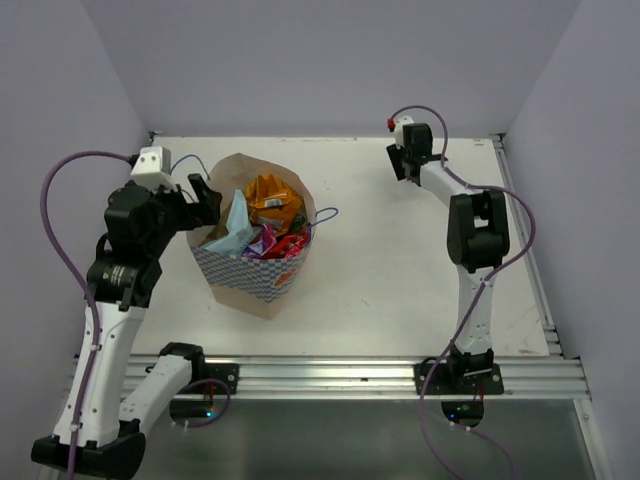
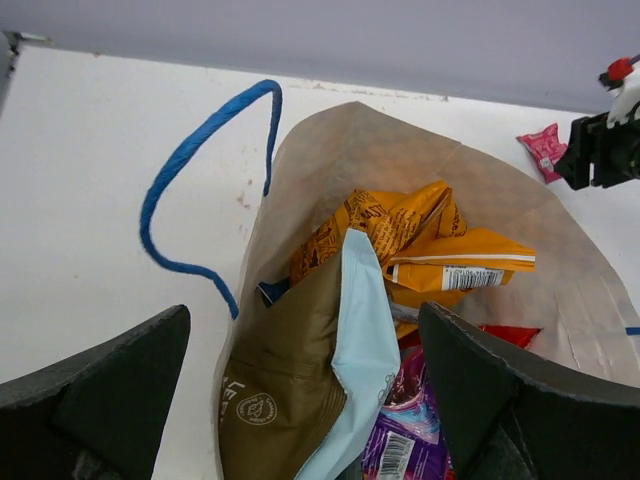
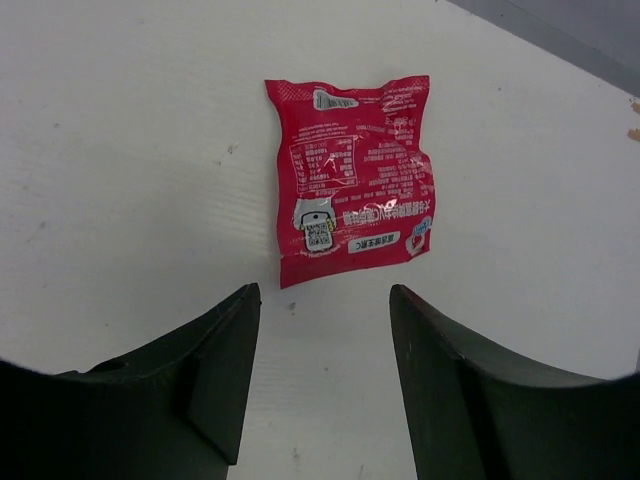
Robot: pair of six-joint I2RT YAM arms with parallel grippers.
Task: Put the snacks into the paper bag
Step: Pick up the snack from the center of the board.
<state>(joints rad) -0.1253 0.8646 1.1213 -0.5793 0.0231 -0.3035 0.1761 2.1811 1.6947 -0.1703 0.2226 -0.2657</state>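
Left end effector (image 2: 300, 400): jaws wide apart above paper bag (image 1: 250, 285), holding nothing.
Right end effector (image 3: 322, 385): jaws apart, unclamped, just short of pink packet (image 3: 352, 175) flat on table (image 3: 120, 150).
Advice: descend straddling packet, pinch its near edge.

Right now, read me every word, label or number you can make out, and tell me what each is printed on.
"LE": partial white letters on the olive-brown and light-blue foil packet in the paper bag.
Orange chip bag: barcode and print unreadable.
Purple pack: barcode only.
Flat pink-red foil packet: print too small.
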